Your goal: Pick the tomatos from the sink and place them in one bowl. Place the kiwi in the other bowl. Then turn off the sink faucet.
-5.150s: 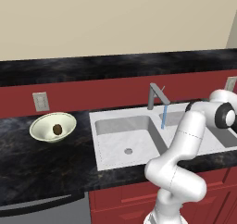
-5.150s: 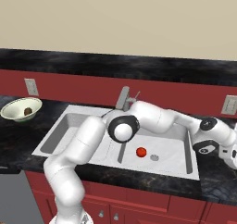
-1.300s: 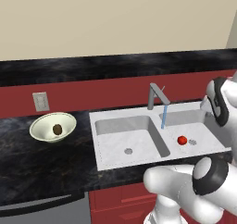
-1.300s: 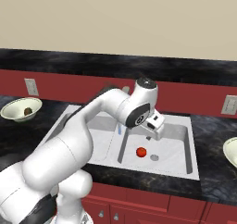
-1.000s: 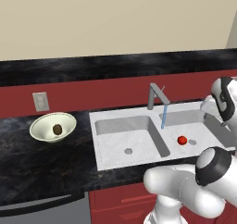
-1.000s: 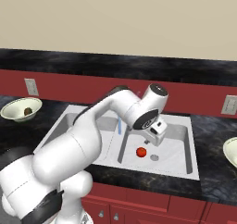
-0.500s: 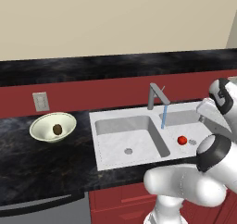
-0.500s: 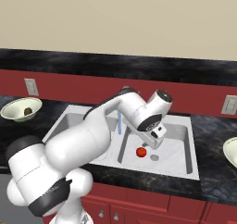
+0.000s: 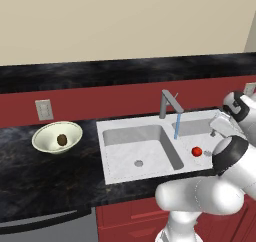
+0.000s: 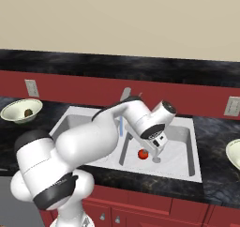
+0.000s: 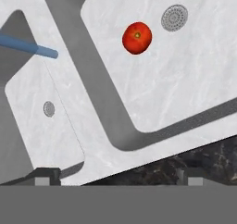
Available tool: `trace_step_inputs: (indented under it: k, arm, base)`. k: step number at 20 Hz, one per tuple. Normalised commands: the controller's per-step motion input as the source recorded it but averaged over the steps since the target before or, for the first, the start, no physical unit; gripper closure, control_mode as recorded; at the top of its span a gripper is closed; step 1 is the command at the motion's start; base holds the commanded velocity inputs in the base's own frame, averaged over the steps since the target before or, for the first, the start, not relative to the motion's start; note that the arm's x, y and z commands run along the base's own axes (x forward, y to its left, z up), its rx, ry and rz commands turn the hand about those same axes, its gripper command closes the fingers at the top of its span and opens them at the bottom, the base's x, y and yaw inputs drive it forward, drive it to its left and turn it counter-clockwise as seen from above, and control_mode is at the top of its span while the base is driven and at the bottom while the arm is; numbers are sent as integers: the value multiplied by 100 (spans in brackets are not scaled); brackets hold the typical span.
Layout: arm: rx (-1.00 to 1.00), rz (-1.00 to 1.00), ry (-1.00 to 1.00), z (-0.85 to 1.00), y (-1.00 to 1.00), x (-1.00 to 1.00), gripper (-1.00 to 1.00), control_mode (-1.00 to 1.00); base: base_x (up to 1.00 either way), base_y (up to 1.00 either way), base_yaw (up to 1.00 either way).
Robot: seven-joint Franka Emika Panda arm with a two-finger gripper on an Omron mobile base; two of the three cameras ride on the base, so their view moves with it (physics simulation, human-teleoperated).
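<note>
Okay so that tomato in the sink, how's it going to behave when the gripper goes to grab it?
The tomato is round and glossy, so it may slip between the fingers unless squeezed across its middle. It sits loose on the flat floor of the sink beside the drain, so a nudge would probably roll it. The water stream may leave it wet.

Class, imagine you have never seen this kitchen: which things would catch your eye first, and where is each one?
The white robot arm bends over the sink, its open gripper hanging above the right basin. Just below it, a red tomato lies beside the drain, while a thin blue stream of water runs from the faucet. On the counter to the left, a kiwi sits in a pale bowl.
</note>
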Motion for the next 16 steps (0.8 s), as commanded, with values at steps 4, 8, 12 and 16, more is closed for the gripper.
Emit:
trace_step_inputs:
  k: [4, 8, 12, 16]
  arm:
    - [0, 0, 1, -40, 16, 14, -100, -100]
    - [0, -1, 3, -46, 13, 16, -100, -100]
    - [0, -3, 2, -41, 6, 14, -100, -100]
    - [0, -4, 0, -33, 3, 13, -100, -100]
  base:
    - [0, 0, 0]
    - [0, 0, 0]
    - [0, 0, 0]
    - [0, 0, 0]
